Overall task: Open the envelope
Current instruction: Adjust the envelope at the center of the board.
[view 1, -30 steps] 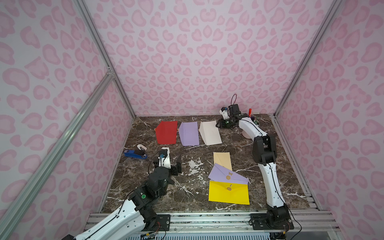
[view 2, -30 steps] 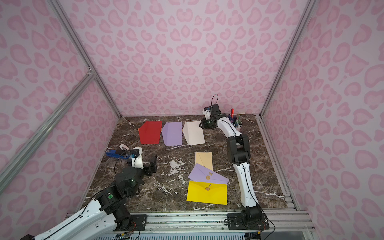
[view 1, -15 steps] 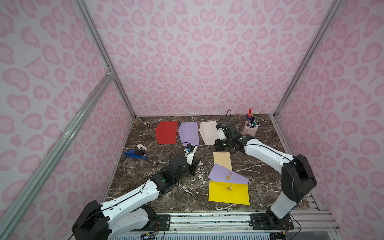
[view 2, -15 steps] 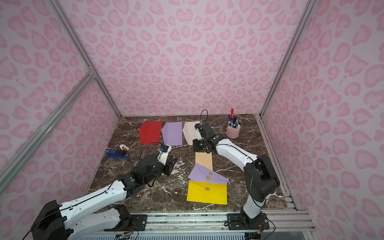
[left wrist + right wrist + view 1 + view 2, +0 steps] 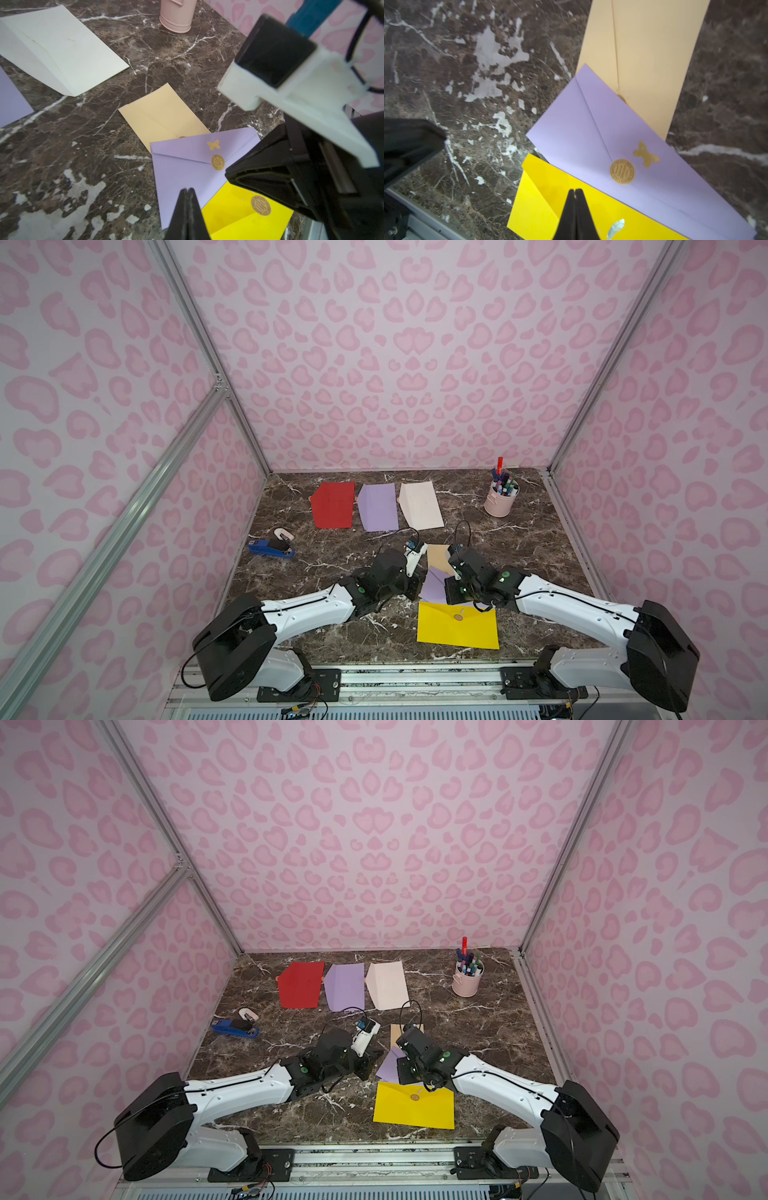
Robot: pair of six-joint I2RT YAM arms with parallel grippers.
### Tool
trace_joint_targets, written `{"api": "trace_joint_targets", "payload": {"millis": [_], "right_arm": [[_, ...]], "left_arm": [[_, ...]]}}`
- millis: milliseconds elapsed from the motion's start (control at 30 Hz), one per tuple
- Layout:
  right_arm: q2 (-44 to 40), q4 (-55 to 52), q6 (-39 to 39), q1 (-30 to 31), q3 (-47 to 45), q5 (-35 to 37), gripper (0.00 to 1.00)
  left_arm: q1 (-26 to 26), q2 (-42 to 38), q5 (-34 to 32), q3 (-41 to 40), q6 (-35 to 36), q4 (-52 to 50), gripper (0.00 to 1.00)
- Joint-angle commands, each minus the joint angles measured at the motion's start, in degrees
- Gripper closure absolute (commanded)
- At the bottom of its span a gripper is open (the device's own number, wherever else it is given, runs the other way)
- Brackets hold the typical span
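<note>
l gripper [image 5: 188, 192] & r gripper [image 5: 576, 192] both pinched shut, empty. purple envelope [image 5: 187, 170] on desk [image 5: 83, 145], just ahead of both. seal [image 5: 218, 162] intact, flap down: opening not begun, whole job left.

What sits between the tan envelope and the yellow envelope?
The sealed lilac envelope, overlapping the tan envelope and bordering the yellow envelope; clearest in the right wrist view.

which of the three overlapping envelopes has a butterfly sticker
The purple envelope, lying between the tan envelope and the yellow envelope: a gold butterfly sits beside its round seal.
</note>
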Motion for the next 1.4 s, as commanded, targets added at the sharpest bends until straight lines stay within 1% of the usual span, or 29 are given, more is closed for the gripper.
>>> {"api": "trace_joint_targets", "payload": {"millis": [0,300,500,600,733,1000,1167,1367], "right_arm": [[-1.6,0.5,4.4,1.1,-3.1,-0.5,1.00],[-5.9,2.9,8.0,1.8,-10.6,-3.7,1.00],[-4.7,6.3,9.0,2.7,-12.6,-6.0,1.00],[-3.6,6.5,9.3,3.4,-12.9,-5.7,1.00],[-3.1,7.5,9.7,4.0,-13.5,-6.2,1.00],[-3.7,7.5,10.5,4.1,-15.4,-6.3,1.00],[-4.4,7.3,11.0,4.2,-16.4,-6.1,1.00],[-5.1,6.6,11.6,4.2,-17.4,-6.4,1.00]], "left_arm": [[-1.3,2.0,1.2,1.4,-1.2,1.0,0.96],[-3.0,6.9,3.3,2.4,-3.1,2.3,0.96],[-3.3,9.7,5.4,2.9,-4.6,3.1,0.96],[-3.3,9.9,6.8,2.2,-5.7,4.2,0.96],[-3.5,11.5,11.5,0.7,-8.5,7.6,0.96],[-4.2,18.6,19.2,-0.2,-13.8,12.2,0.96],[-4.5,21.5,20.5,-0.6,-16.4,12.7,0.96],[-4.5,24.3,19.8,-1.8,-19.0,12.7,0.96]]}}
